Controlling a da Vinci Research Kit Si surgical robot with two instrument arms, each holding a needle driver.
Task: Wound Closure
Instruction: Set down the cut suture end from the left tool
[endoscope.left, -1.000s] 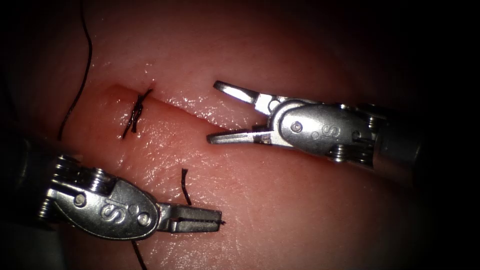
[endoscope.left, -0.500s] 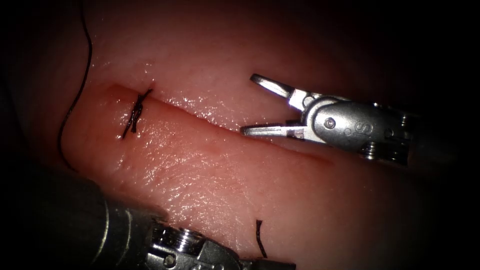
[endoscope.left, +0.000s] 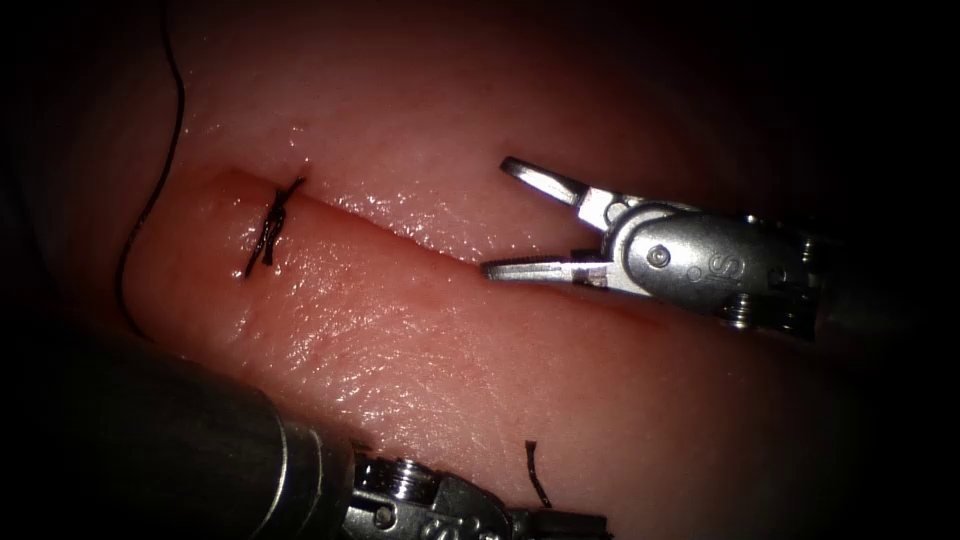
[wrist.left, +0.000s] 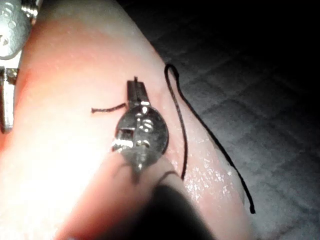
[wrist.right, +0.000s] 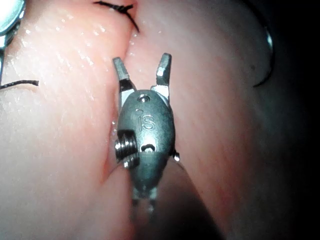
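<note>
The cut (endoscope.left: 400, 232) runs slantwise across the tissue (endoscope.left: 420, 370), with one tied stitch (endoscope.left: 270, 228) near its left end. My right tool (endoscope.left: 497, 218) hovers over the cut's right part, jaws wide open and holding nothing; it is also the right tool (wrist.right: 142, 67) seen from close. My left tool (endoscope.left: 575, 522) lies low on the near side of the cut, shut on a short cut piece of thread (endoscope.left: 536, 472). Close up, the left tool (wrist.left: 136, 89) has that thread end (wrist.left: 107, 109) sticking out sideways. I cannot make out the needle.
A long dark thread (endoscope.left: 150, 200) trails over the tissue left of the stitch, and a looped thread (wrist.left: 175, 100) lies beside the left tool. A dark curved strand (wrist.right: 270, 50) lies on the tissue; thread or needle, I cannot tell.
The left tool has slid down and to the right, carrying the short thread piece. The right tool drew back to the right, still open, then held nearly still.
</note>
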